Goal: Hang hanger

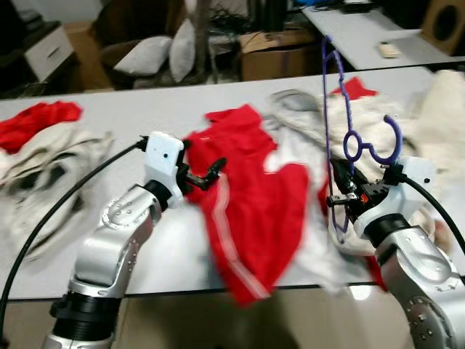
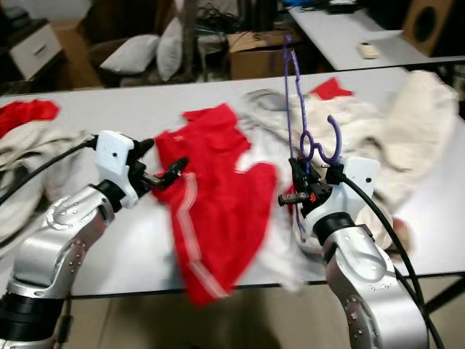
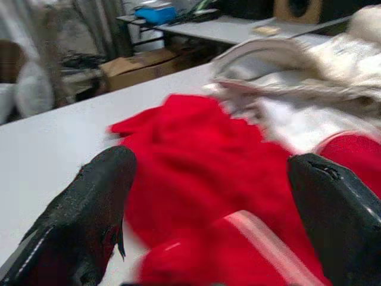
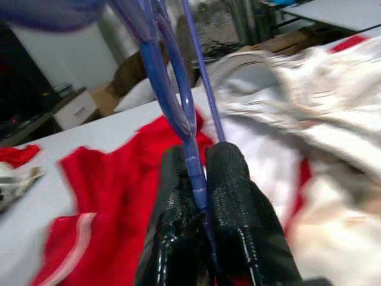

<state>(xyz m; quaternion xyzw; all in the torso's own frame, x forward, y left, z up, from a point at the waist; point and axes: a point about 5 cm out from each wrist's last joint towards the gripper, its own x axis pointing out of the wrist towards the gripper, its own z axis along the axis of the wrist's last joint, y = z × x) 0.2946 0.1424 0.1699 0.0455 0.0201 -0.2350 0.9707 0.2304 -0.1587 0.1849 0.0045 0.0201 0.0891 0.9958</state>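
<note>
A purple plastic hanger (image 1: 341, 83) stands upright above the right side of the table, its hook (image 1: 393, 138) curling to the right. My right gripper (image 1: 340, 192) is shut on the hanger's thin bar, and the right wrist view shows both fingers (image 4: 235, 185) pinching it (image 4: 191, 156). A red garment with white stripes (image 1: 247, 211) lies in the middle of the white table (image 1: 131, 109) and hangs over the front edge. My left gripper (image 1: 205, 166) stands open at the garment's left edge. The red cloth (image 3: 202, 179) lies between and beyond its fingers.
White and grey clothes (image 1: 450, 109) are heaped at the right. Another light pile (image 1: 43, 167) with a red piece (image 1: 36, 120) lies at the left. Behind the table are pillows (image 1: 149, 54), a cardboard box (image 1: 276, 54) and a second table (image 1: 370, 33).
</note>
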